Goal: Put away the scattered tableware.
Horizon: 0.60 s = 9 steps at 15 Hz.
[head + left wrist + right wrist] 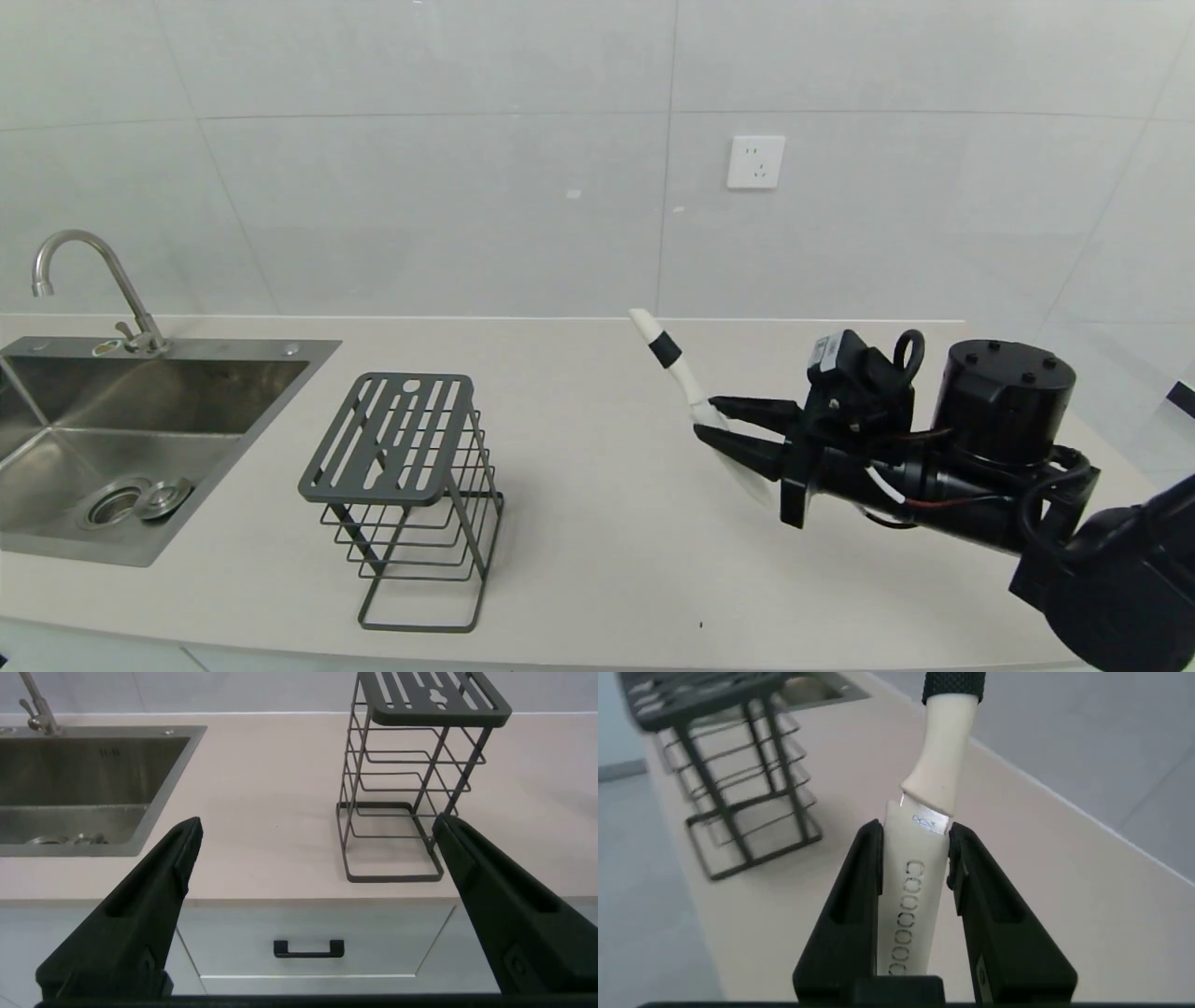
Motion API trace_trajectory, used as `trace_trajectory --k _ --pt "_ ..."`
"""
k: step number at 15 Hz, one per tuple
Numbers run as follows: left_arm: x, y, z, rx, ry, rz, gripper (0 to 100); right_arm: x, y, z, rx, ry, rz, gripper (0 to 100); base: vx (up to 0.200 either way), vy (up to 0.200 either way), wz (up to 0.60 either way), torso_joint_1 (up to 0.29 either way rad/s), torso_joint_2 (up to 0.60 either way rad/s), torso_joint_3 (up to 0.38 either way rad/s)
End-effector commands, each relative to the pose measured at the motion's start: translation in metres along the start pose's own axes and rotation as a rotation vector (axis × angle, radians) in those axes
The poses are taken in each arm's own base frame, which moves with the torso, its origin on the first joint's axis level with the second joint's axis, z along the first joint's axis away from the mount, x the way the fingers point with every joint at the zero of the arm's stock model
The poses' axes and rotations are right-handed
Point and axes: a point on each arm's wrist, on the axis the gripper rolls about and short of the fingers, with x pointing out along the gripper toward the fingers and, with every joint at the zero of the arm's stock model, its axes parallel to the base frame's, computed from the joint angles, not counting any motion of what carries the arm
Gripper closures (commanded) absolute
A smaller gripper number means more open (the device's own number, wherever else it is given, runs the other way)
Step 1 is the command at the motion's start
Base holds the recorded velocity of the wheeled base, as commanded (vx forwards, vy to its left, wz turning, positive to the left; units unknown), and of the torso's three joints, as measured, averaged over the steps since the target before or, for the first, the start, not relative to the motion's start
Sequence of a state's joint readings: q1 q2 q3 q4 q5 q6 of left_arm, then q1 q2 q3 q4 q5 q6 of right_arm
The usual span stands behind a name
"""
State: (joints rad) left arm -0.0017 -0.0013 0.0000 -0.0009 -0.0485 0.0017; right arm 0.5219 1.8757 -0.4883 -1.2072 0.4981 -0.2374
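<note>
Left wrist view puts the left gripper (pixel 318 826) nearest. Its black tapered fingers are spread wide with nothing between them, in front of the dark wire rack (pixel 420 765), and a drawer pull (pixel 308 948) sits below. To the right of the rack (pixel 392 434), the right gripper (pixel 714 418) clamps the flat blade of a smooth white knife (pixel 686 378) above the matte countertop (pixel 597 523). The knife's long axis runs up and away towards the tiled wall, with the black-banded handle farthest. The right wrist view adds a row of oval dimples on the blade (pixel 938 765). Left of the slotted-top rack lies a steel sink (pixel 56 448).
</note>
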Motion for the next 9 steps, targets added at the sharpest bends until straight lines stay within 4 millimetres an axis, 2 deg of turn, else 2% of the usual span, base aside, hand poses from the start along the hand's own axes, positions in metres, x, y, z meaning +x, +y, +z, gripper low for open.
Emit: trace_trajectory --k 1,9 --pt "0.0 0.0 0.0 0.0 0.001 0.0 0 -0.003 0.007 -0.004 -0.04 0.004 0.076 100 0.0 0.0 0.0 0.0 0.0 0.0" --pt "0.0 0.0 0.0 0.001 -0.001 -0.014 0 0.004 0.024 0.005 -0.095 -0.042 0.185 100 0.0 0.0 0.0 0.0 0.0 0.0"
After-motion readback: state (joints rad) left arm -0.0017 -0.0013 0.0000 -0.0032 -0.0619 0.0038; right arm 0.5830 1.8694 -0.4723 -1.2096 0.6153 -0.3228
